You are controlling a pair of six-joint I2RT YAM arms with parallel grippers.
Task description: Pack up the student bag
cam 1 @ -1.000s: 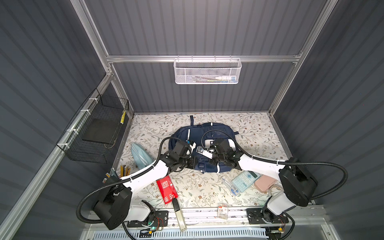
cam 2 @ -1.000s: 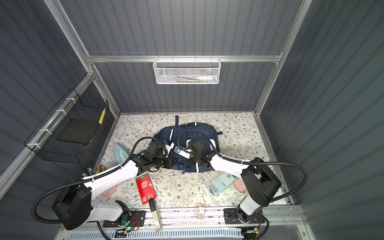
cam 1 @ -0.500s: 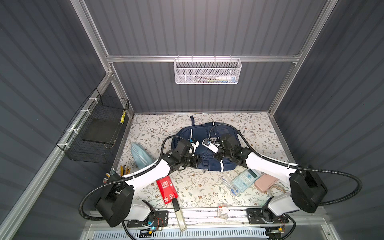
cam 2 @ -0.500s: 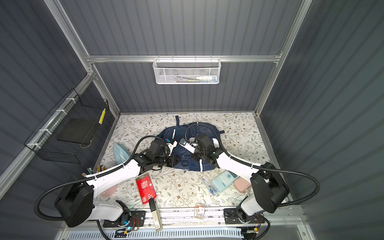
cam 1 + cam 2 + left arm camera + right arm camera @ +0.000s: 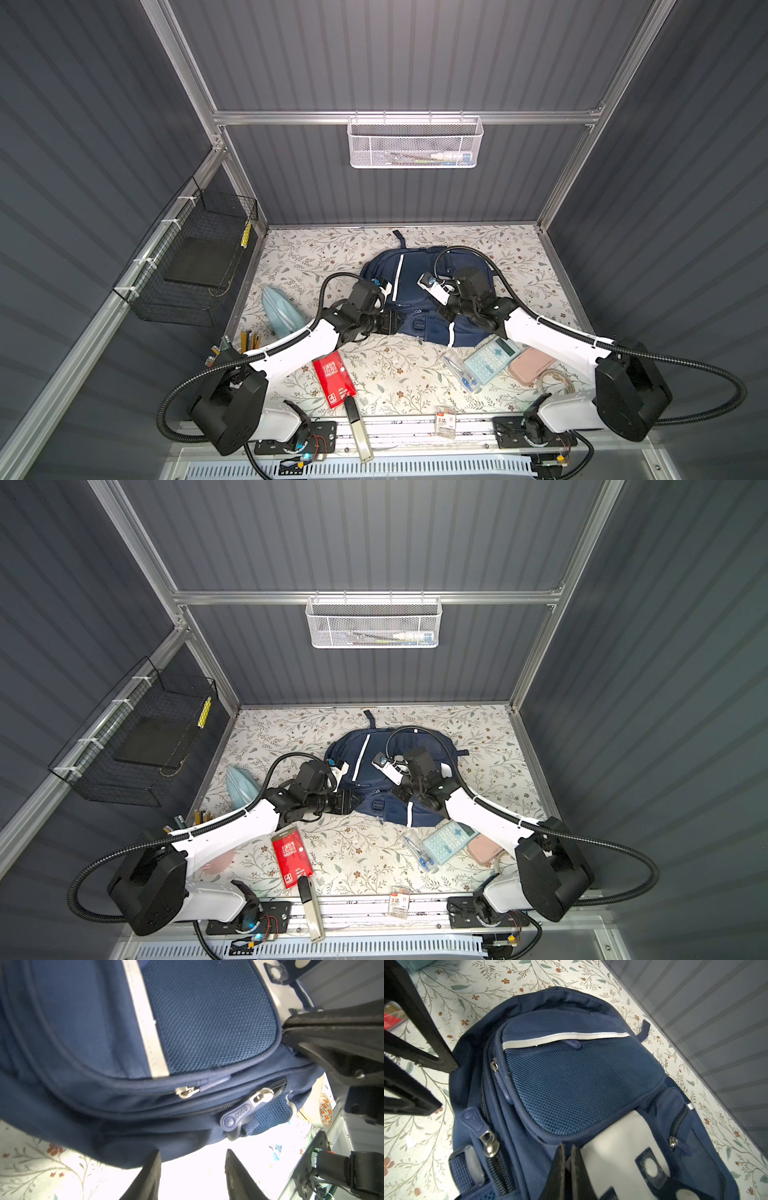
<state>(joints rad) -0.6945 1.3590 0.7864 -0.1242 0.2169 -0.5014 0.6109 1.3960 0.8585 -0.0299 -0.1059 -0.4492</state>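
The student bag [image 5: 415, 291] [image 5: 374, 771], navy with white stripes, lies flat in the middle of the floral table. My left gripper [image 5: 392, 324] [image 5: 353, 802] stands open at its near left edge. In the left wrist view its fingertips [image 5: 192, 1151] are apart with nothing between them, just short of the bag [image 5: 187, 1032] and a rubber zipper pull [image 5: 234, 1118]. My right gripper [image 5: 444, 309] [image 5: 568, 1147] is shut, pinching the bag's fabric [image 5: 581, 1084] at the edge of its white patch [image 5: 618, 1147].
A light-blue pouch [image 5: 278, 309] and pencils [image 5: 249, 338] lie to the left. A red booklet [image 5: 334, 380] sits in front. To the right are a calculator [image 5: 492, 359], a clear pen packet [image 5: 461, 370] and a pink case [image 5: 532, 365]. Wire baskets [image 5: 195, 266] [image 5: 415, 143] hang on the walls.
My left gripper has opened and let go of the bag's near edge. The right gripper has stayed shut on the bag while its arm swung outward to the right.
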